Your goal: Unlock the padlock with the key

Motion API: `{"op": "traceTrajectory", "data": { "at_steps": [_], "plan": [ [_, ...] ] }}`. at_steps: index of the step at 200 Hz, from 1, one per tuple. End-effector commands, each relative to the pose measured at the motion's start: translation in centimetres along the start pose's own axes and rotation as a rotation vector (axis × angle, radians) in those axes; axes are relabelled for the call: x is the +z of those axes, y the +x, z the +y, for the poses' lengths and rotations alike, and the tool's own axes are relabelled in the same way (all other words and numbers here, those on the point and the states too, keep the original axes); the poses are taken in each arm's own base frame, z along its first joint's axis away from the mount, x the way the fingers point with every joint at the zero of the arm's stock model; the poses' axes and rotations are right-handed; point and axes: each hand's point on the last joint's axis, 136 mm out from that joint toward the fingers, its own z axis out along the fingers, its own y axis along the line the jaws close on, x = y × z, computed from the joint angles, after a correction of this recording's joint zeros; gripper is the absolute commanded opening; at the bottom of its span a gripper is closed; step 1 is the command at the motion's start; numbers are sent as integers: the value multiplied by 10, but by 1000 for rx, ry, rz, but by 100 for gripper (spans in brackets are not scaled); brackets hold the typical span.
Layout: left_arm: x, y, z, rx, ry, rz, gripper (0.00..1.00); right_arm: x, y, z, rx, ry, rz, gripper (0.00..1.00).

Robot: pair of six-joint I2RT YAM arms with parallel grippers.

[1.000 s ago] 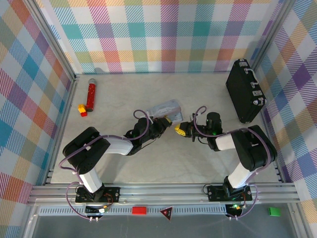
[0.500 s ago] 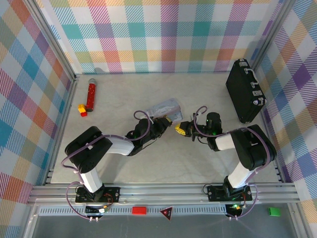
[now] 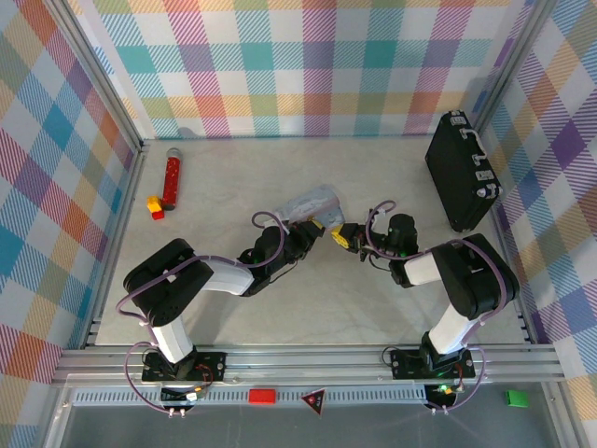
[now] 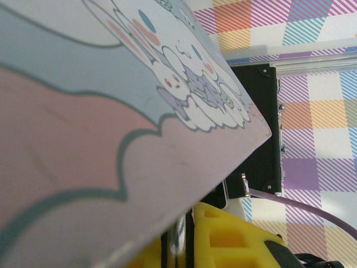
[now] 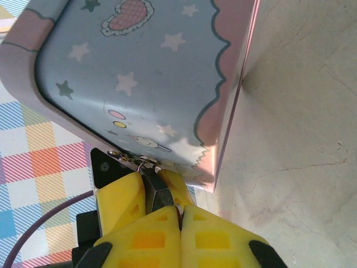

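A pale blue and pink box point(image 3: 312, 201) lies mid-table. At its near corner my left gripper point(image 3: 317, 227) is shut on the padlock point(image 5: 159, 190), a small dark body with a silvery shackle point(image 5: 142, 162) against the box point(image 5: 145, 72). In the left wrist view the box point(image 4: 100, 123) covers most of the frame, and a silvery sliver of the padlock point(image 4: 179, 237) shows between yellow fingers point(image 4: 234, 240). My right gripper point(image 3: 339, 235) meets it head-on. Its yellow jaws point(image 5: 181, 209) are shut on a thin metal key point(image 5: 178, 211), right at the padlock's end.
A black case with silver latches point(image 3: 462, 170) stands at the far right, and it appears behind the box as a black case point(image 4: 256, 128). A red tube point(image 3: 172, 177) and a small yellow-red block point(image 3: 155, 206) lie far left. Checked walls enclose the table.
My right gripper has moved slightly forward, keeping about the same gap to the left gripper and padlock. The left gripper has barely shifted.
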Motion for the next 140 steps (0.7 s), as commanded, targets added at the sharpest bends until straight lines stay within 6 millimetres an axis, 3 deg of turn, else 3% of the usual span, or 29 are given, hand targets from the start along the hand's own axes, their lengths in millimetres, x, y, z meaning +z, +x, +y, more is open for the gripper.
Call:
{"op": "traceTrajectory", "data": {
  "at_steps": [1, 40, 140],
  "plan": [
    [-15, 96, -36, 9, 145, 366, 0, 10, 2, 43, -133, -116, -21, 0],
    [-14, 90, -29, -11, 124, 329, 0, 9, 8, 42, -138, -116, -15, 0],
    [-13, 75, -29, -30, 121, 276, 0, 11, 51, 30, -152, -73, 54, 0]
  ]
}}
